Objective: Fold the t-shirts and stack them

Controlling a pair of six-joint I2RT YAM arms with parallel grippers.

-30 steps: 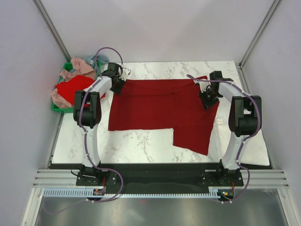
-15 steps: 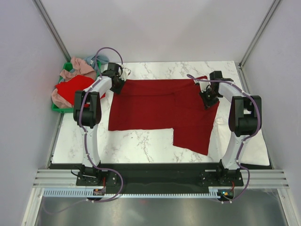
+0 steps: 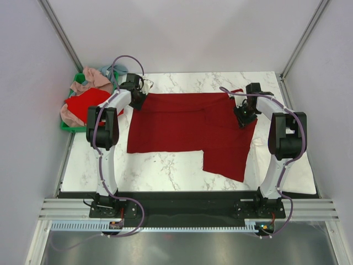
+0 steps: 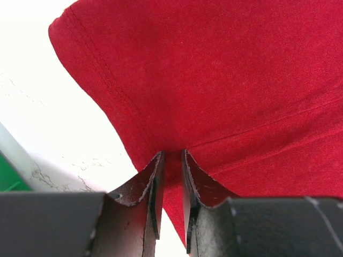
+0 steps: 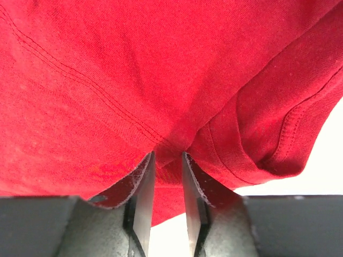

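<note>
The dark crimson t-shirt [image 3: 182, 124] lies spread on the counter [image 3: 165, 168], its folding barely begun, I'd say. The left tool [image 3: 138, 100] and right tool [image 3: 243, 117] each pinch its far edge. The other t-shirts [image 3: 88, 102] sit heaped in the green crate [image 3: 69, 128], except a white one on the counter at the right, and nothing is stacked.

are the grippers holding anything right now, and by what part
Both pinch the dark red t-shirt: the left gripper grips its edge near the far left corner, the right gripper a bunched fold near the far right sleeve.
</note>
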